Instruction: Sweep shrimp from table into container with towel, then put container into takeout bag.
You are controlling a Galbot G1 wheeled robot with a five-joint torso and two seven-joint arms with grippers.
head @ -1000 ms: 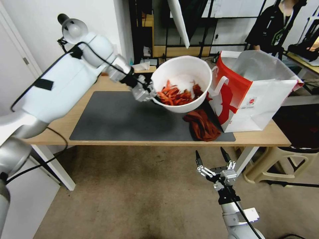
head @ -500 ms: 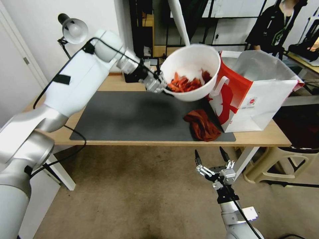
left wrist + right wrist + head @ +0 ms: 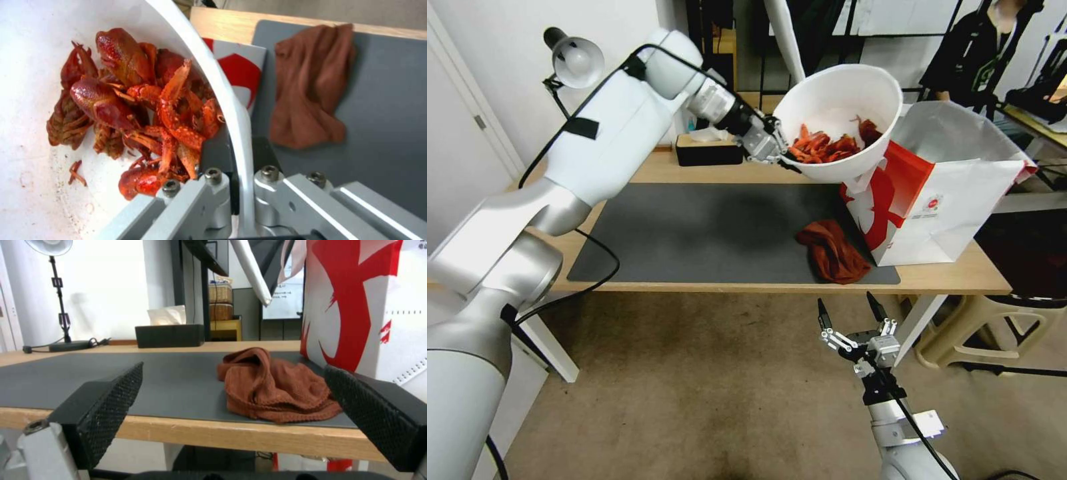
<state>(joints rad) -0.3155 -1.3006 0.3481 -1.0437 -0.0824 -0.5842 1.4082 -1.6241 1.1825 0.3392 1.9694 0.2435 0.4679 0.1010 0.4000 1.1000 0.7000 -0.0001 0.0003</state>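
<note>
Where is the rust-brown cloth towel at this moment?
In the head view the rust-brown cloth towel lies crumpled on the dark grey mat near the table's front edge, on the robot's right, just left of the red-and-white paper bag.

Glossy red-orange shrimp (image 3: pixel 827 145) fill a white bowl (image 3: pixel 854 93) with a faintly speckled inside. The towel (image 3: pixel 834 250) is rust-brown, the mat (image 3: pixel 694 233) dark grey, the worktop (image 3: pixel 947 277) light wood, the bag (image 3: pixel 954 200) red and white.

White container (image 3: pixel 838 120) of red shrimp (image 3: pixel 826 145) tilted, aloft beside takeout bag (image 3: pixel 940 193); crumpled towel (image 3: pixel 832 251) on table (image 3: pixel 647 170).
</note>
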